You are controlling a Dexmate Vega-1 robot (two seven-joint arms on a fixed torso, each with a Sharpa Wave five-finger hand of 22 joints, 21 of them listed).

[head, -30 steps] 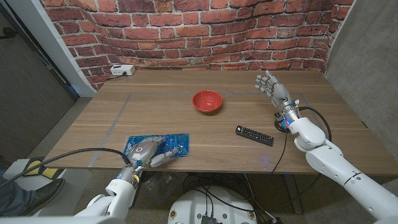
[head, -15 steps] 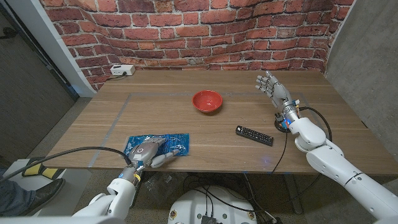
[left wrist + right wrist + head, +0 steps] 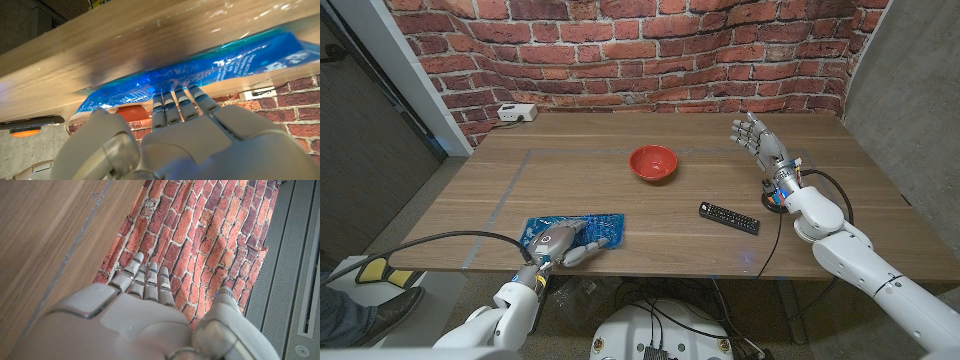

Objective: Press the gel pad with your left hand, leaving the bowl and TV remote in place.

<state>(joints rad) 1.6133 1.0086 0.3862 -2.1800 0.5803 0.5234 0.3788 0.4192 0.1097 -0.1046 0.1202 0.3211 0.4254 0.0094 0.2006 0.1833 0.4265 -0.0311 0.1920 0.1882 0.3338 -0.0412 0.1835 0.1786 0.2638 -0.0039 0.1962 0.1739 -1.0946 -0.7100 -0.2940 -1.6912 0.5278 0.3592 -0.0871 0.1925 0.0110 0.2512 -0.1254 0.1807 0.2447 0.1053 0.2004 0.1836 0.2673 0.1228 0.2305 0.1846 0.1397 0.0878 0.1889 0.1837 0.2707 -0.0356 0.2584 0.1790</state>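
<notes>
Near the table's front edge, well to the left of the red bowl [image 3: 653, 162], lies the blue gel pad [image 3: 601, 227], and we have our left hand [image 3: 560, 242] on its near half, fingers [image 3: 176, 102] held close together and laid out along the plastic. Judging by this, the press is the step in hand; to do it well we push straight down through the palm and fingertips, keeping the hand centred on the pad so the gel does not squirm sideways or slide off the table [image 3: 560, 170] edge just this side of it. Nothing stands between us and the pad. The bowl sits well apart, toward the wall side, and the TV remote [image 3: 729, 217] lies to the right of the pad and nearer than the bowl, also well clear. Our right hand [image 3: 757, 139] hangs raised beyond the remote, fingers spread and holding nothing, and should stay there. A white box [image 3: 517, 113] rests far behind the pad by the brick wall [image 3: 620, 50].
</notes>
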